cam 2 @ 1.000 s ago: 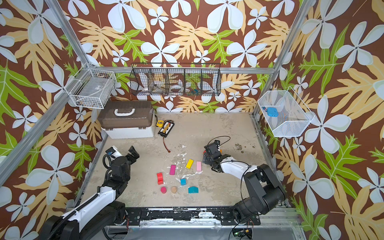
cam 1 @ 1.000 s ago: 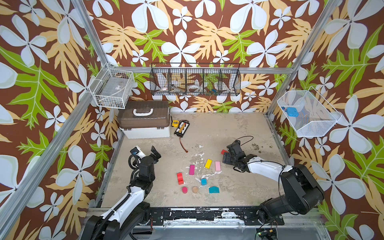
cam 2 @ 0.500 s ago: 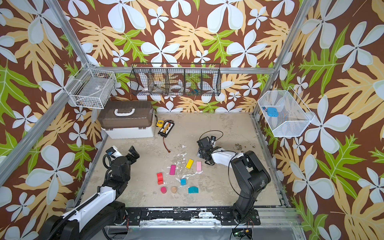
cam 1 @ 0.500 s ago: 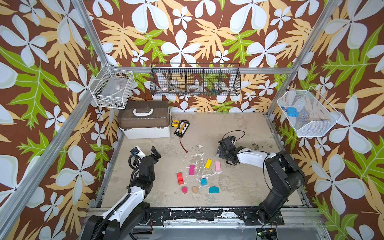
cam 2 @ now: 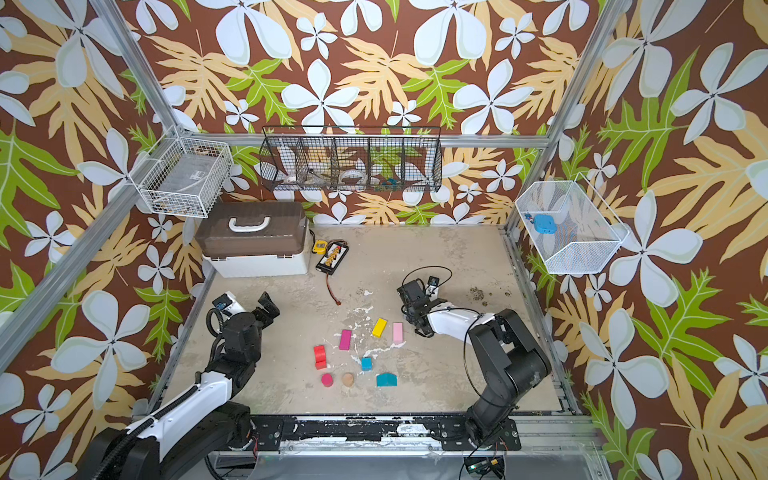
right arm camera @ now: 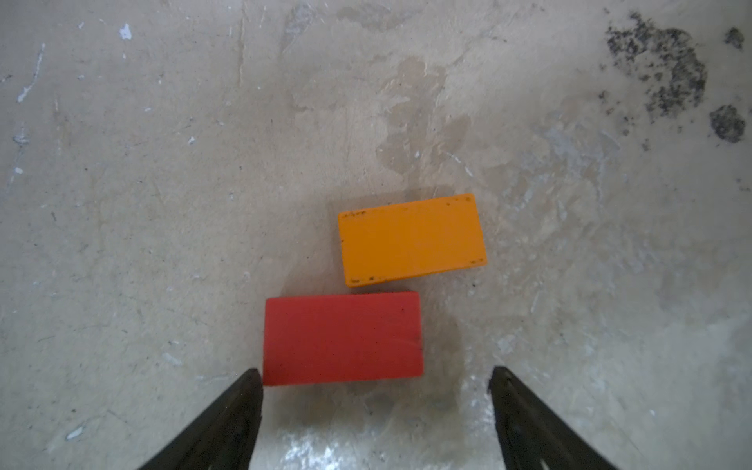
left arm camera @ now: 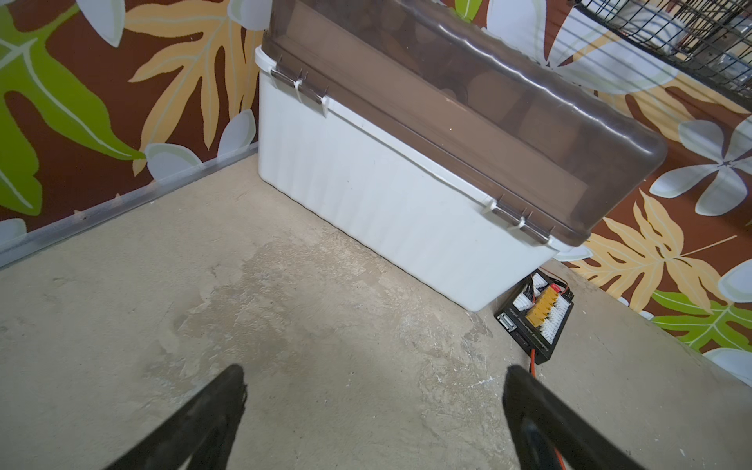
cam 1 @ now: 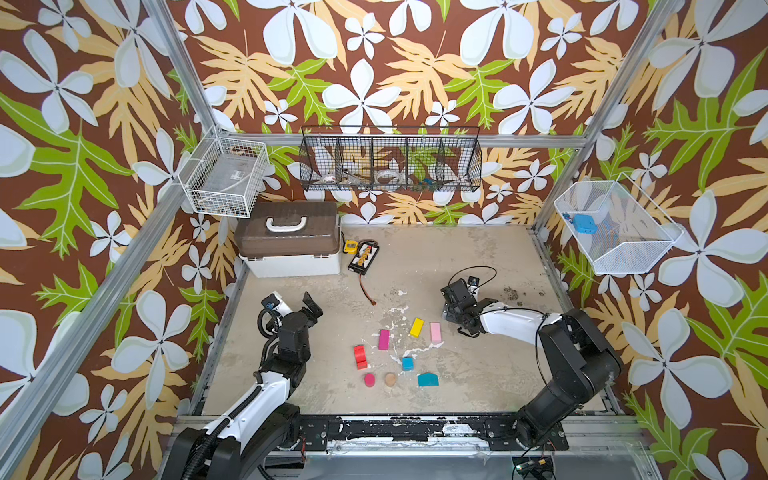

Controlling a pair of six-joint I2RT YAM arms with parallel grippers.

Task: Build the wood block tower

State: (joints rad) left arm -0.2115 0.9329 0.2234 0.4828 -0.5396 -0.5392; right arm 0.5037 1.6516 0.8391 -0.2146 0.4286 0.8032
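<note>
Right end effector (right arm camera: 376, 371) newly over flat red brick (right arm camera: 342, 337)

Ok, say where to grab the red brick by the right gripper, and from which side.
Probably its two short ends, from straight above. The red brick lies flat, the orange brick crowds one long side, and the right gripper is open wider than its length.

Our scuffed tabletop (cam 1: 478, 374) has loose blocks (cam 1: 383, 339) lying flat mid-front, a red brick (right arm camera: 342, 337) just beside an orange brick (right arm camera: 411, 240), and a box (cam 1: 291, 253) plus charger board (cam 1: 363, 258) back-left.
</note>
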